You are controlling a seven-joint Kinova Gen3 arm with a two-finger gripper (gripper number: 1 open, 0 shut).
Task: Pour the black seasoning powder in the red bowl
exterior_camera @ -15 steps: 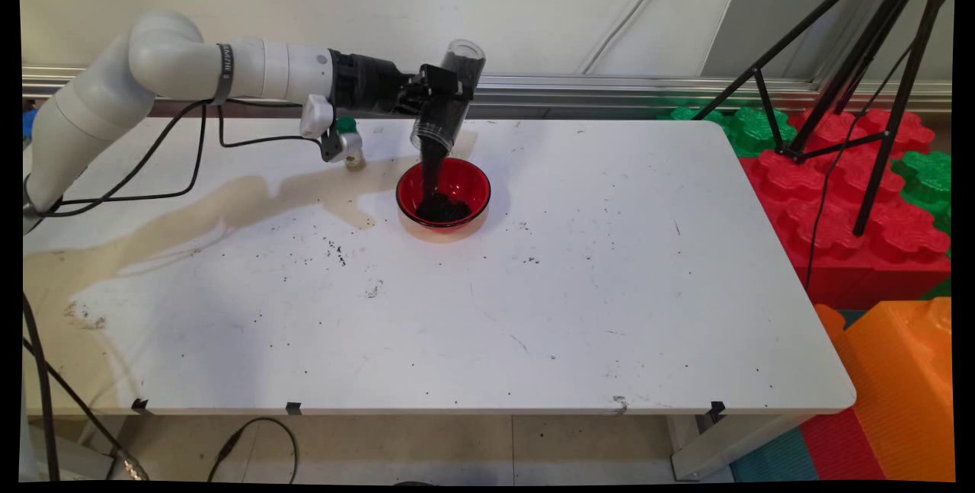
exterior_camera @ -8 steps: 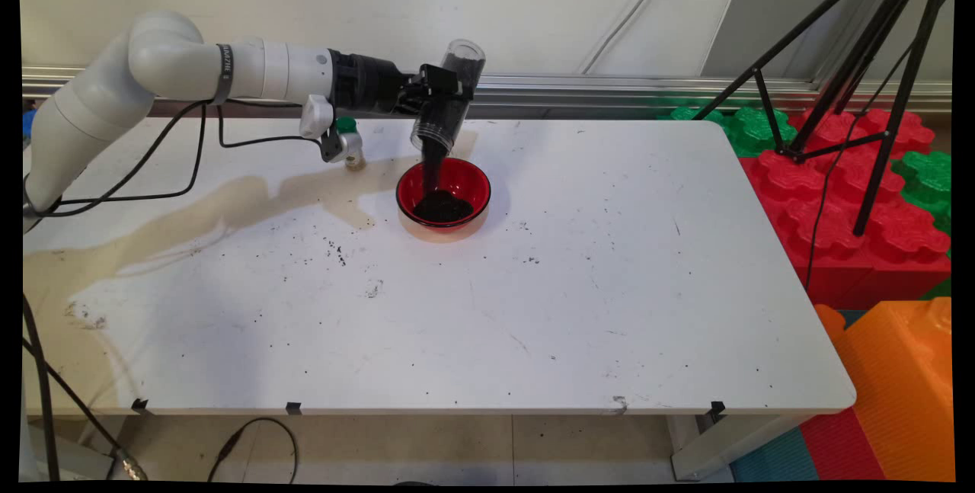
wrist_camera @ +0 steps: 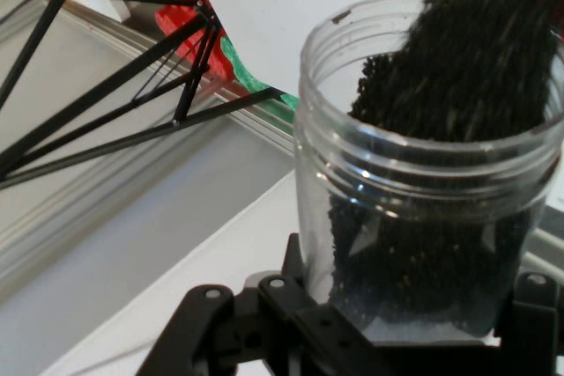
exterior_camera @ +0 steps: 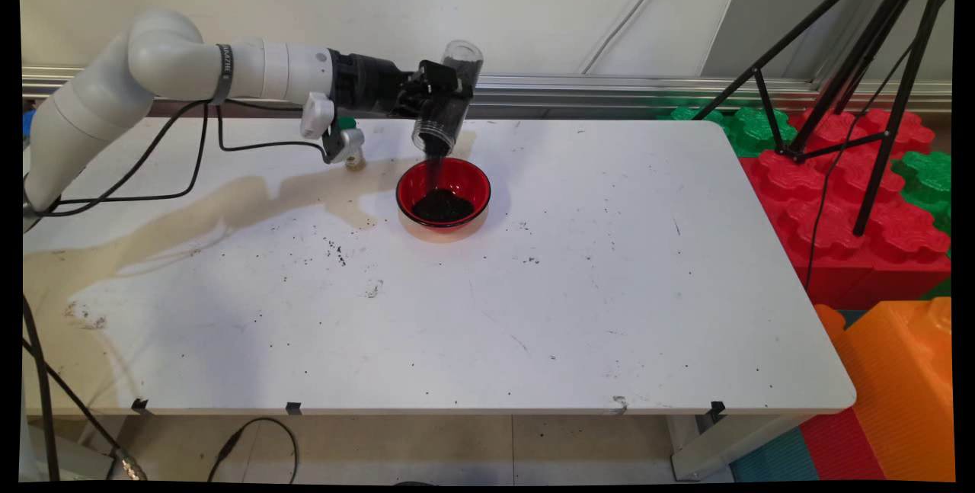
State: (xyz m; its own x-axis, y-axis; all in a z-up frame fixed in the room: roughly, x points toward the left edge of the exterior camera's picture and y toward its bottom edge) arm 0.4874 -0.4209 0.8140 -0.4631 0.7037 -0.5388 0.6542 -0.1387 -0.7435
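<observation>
Clamped on a clear jar (exterior_camera: pixel 448 100), the tool (exterior_camera: pixel 436 95) holds it tipped mouth-down above a red bowl (exterior_camera: pixel 443 193) at the far side of the table (exterior_camera: pixel 533 287). Black grains (exterior_camera: pixel 442 206) fall in a thin stream from the jar's mouth and lie heaped in the bowl. A small green-capped bottle (exterior_camera: pixel 350 144) stands just left of the bowl.

From the hand camera, the tool (wrist_camera: pixel 401 328) grips the jar (wrist_camera: pixel 423 182) by its lower body, and black grains (wrist_camera: pixel 458 85) slide toward its threaded mouth.

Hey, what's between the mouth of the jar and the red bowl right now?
In the main view, a thin stream of black grains falls from the tilted clear jar, held by the pincer, into the red bowl.
</observation>
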